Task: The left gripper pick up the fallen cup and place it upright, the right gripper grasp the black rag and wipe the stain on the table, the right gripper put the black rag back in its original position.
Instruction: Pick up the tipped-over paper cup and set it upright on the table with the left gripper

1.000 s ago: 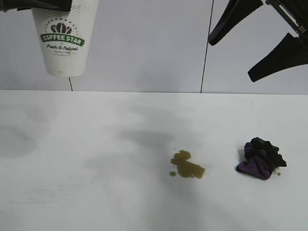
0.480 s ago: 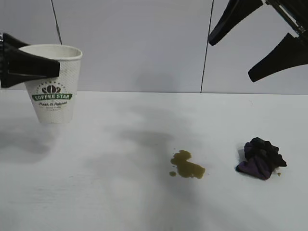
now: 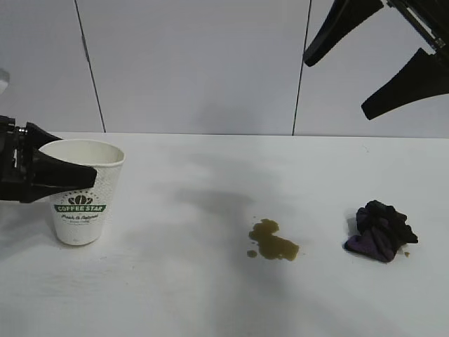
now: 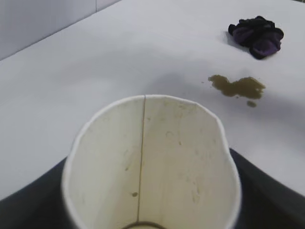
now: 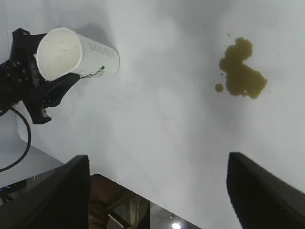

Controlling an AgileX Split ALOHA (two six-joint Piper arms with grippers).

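The white cup (image 3: 79,210) with the green logo band is upright at the left, its base on the table (image 3: 210,302). My left gripper (image 3: 88,173) is shut on the cup just under the rim; in the left wrist view the cup's open mouth (image 4: 152,162) fills the space between the fingers (image 4: 267,191). The olive-brown stain (image 3: 273,242) lies mid-table, and the black rag (image 3: 381,230) lies to its right. My right gripper (image 3: 335,86) hangs open and empty high above the rag. The right wrist view shows the cup (image 5: 78,57) and the stain (image 5: 240,71).
A grey panelled wall (image 3: 196,63) stands behind the table. The table's edge and the floor beyond it (image 5: 119,205) show in the right wrist view. A black cable (image 5: 26,143) hangs off the left arm.
The left gripper has come down with the cup from high up at the left to the table. The right arm, rag and stain have not moved.
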